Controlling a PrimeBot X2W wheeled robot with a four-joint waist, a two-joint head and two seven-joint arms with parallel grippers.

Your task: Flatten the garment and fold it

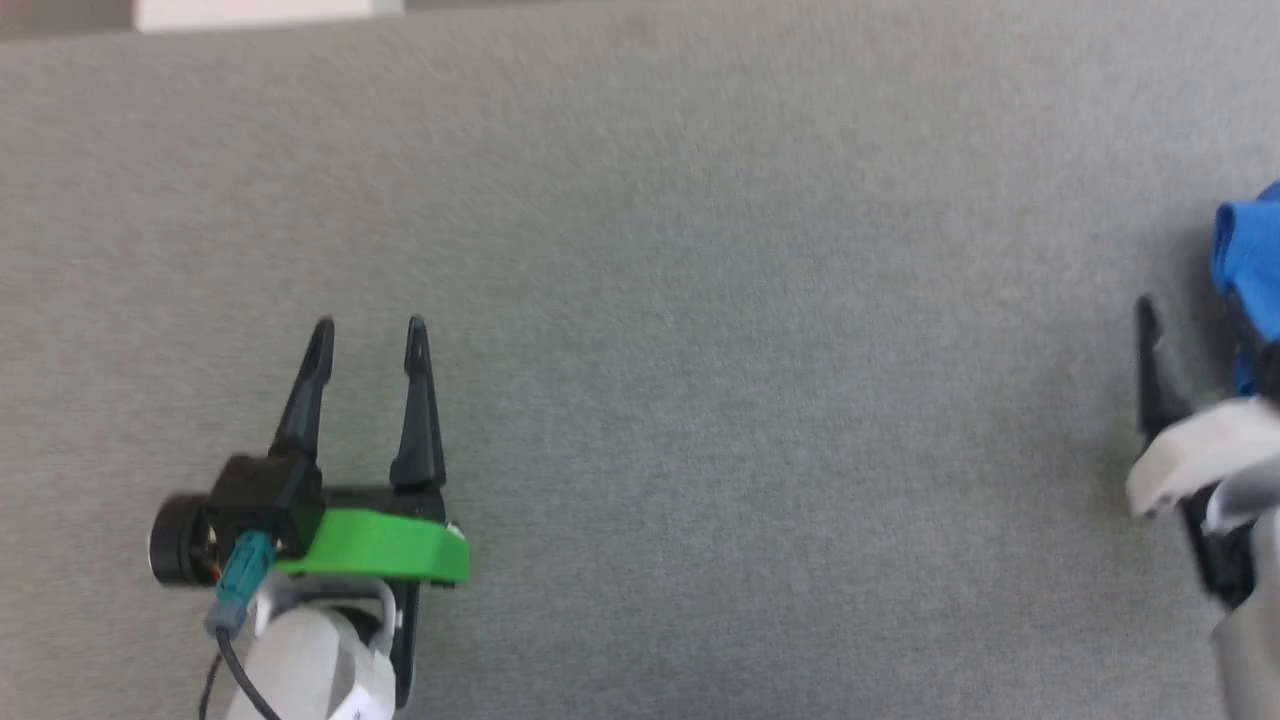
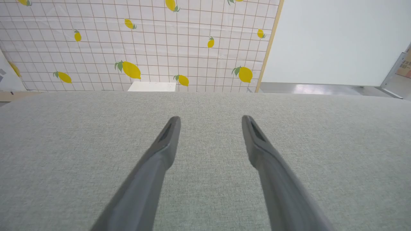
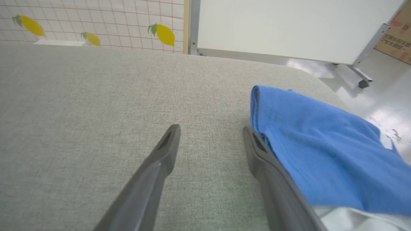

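Grey woven cloth covers the tabletop edge to edge in the head view. At the lower left of that view sits the left tool, its two dark fingers spread with bare cloth between them. In the left wrist view those same two fingers stand wide apart over the tabletop. Past the far edge hangs a grid-patterned backdrop dotted with yellow lemons, with one small white block at its foot. To the right of it is a plain white panel.

Over to the right wrist view now. The right tool is spread too, pinching nothing, with grey cloth showing between its two fingers. Just outside its right-hand finger lies the garment, one blue jersey bunched near the tabletop's rounded corner. The fabric lies on the table beyond and below that finger. Its rolled blue edge points toward the upper middle of the frame. Its long axis runs down to the lower right, where white fabric shows at the bottom edge. Behind it stands the panel on a metal leg with a caster, over a glossy pale floor. One cardboard box sits at the upper right. In the head view, the garment is a blue lump at the far right edge.
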